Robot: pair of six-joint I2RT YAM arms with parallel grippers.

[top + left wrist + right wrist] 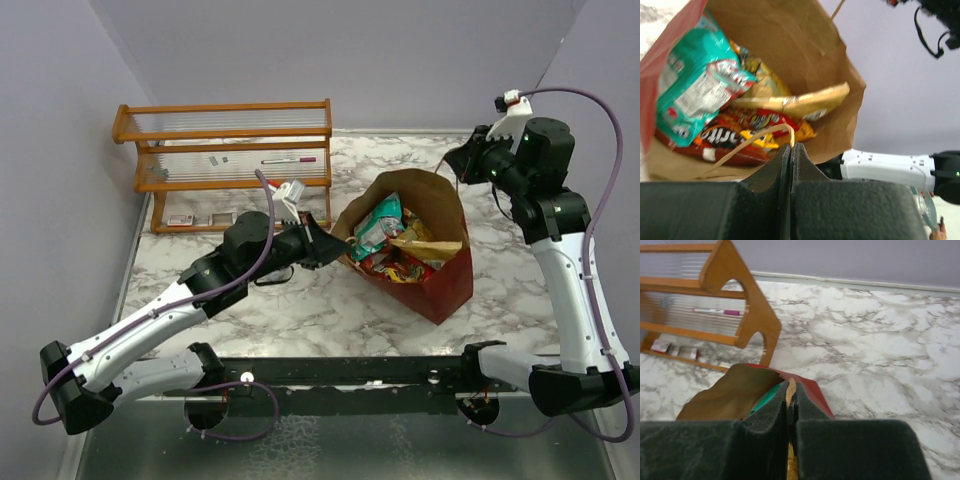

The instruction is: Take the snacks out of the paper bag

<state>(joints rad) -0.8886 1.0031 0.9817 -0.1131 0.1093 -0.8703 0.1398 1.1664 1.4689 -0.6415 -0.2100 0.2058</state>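
Currently left claw (791, 148) and right claw (791, 390) each clamp shut on a handle (752, 137) of the paper bag (445, 285), its mouth open, mid table (300, 305). Snacks (380, 228) inside look light, crinkly and slippery, so pinch a sealed edge.

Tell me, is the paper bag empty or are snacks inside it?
Not empty: inside the paper bag lie a teal packet, a tan packet and a red packet.

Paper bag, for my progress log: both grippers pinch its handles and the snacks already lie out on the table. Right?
No: the left wrist view shows the snacks inside the paper bag. The left gripper and right gripper do pinch its handles.
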